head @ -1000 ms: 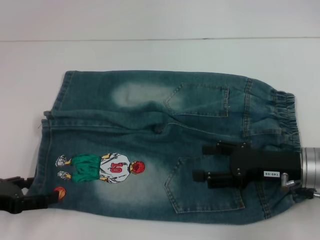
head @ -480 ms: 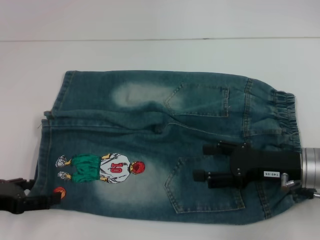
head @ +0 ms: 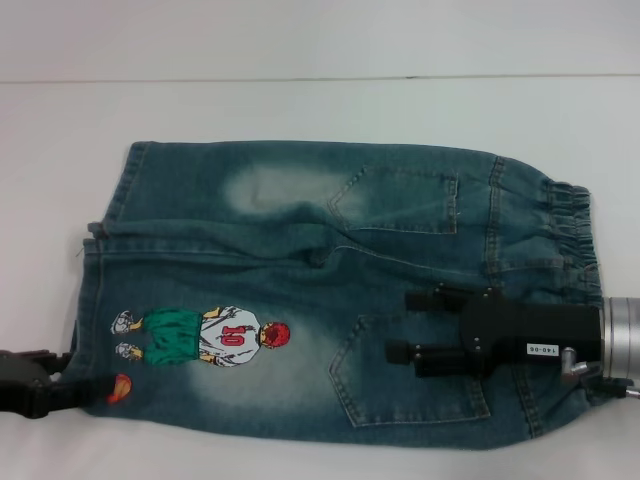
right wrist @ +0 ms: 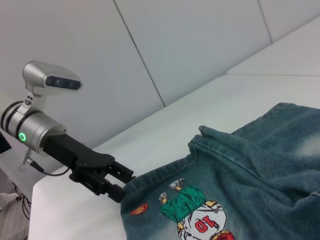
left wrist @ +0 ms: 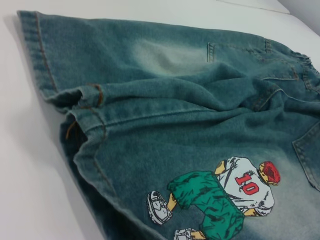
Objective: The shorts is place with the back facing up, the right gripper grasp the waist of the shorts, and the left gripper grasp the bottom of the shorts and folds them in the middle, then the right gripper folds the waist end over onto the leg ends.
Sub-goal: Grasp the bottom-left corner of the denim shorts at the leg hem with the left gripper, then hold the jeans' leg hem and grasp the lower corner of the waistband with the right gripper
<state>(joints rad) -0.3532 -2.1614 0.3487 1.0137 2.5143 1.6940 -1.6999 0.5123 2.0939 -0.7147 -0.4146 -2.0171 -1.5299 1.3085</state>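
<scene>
The shorts [head: 300, 290] lie flat, back up, on the white table. The ruffled waist [head: 570, 225] is at the right and the leg ends [head: 95, 290] are at the left. My right gripper [head: 398, 325] is open over the near back pocket, fingers pointing left, short of the waist. My left gripper [head: 85, 388] is at the near left corner, starting to close on the bottom of the shorts beside the orange ball patch [head: 118, 388], which is partly hidden by a finger. The right wrist view shows the left gripper [right wrist: 122, 186] at that corner. The left wrist view shows the hems [left wrist: 37, 50] and the embroidered player [left wrist: 225, 200].
The white table [head: 300, 110] reaches beyond the shorts on the far side and to the left. Its back edge meets a pale wall [head: 300, 40]. In the right wrist view the table's end [right wrist: 60, 220] drops off behind the left arm.
The left gripper has drawn slightly left at the near hem. The orange patch is still partly hidden by a finger. The right gripper has not moved.
</scene>
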